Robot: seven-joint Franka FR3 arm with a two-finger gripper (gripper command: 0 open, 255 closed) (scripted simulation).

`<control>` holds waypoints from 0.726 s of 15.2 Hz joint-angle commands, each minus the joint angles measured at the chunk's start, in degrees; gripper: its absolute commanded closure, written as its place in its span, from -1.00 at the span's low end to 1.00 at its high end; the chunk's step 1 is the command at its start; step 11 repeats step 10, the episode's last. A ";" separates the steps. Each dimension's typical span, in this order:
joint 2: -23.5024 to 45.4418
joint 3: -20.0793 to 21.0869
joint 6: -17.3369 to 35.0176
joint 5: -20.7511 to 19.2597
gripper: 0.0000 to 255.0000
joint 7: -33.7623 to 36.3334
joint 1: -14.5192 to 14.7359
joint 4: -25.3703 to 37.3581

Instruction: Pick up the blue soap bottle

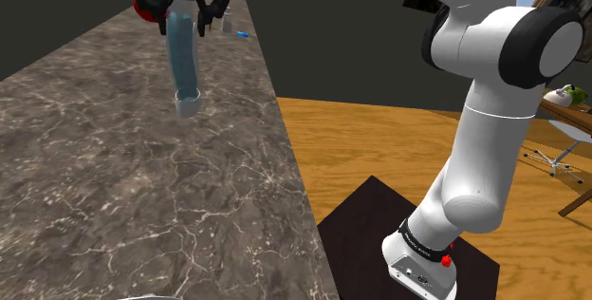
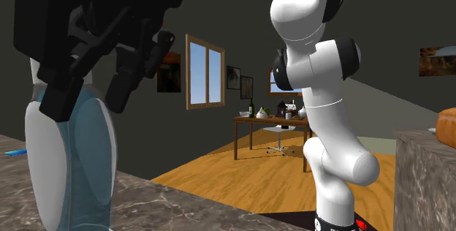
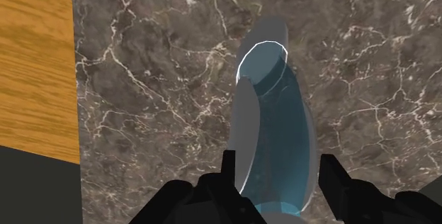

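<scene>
As I read the shoulder view, the gripper (image 1: 182, 25) sits high over the marble counter (image 1: 114, 203), jaws clamped on the soap bottle (image 1: 182, 65), whose long axis hangs straight down from them. The second exterior view shows translucent blue between pale grey sides. At the wrist (my best look) both fingers (image 3: 331, 183) press its flanks, its far end pointing at the counter.

No legible text (perhaps faint print on arm base (image 1: 423, 238))

Blue-grey bottle (image 1: 182, 56), dark white-veined counter (image 1: 142, 184)
</scene>
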 commanded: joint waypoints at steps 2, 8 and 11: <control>1.67 -0.23 -3.14 -1.48 1.00 -0.88 2.05 4.57; 6.23 -1.29 -10.30 -5.80 1.00 -3.20 8.21 16.14; 6.36 -1.38 -10.49 -5.91 1.00 -3.28 8.43 16.49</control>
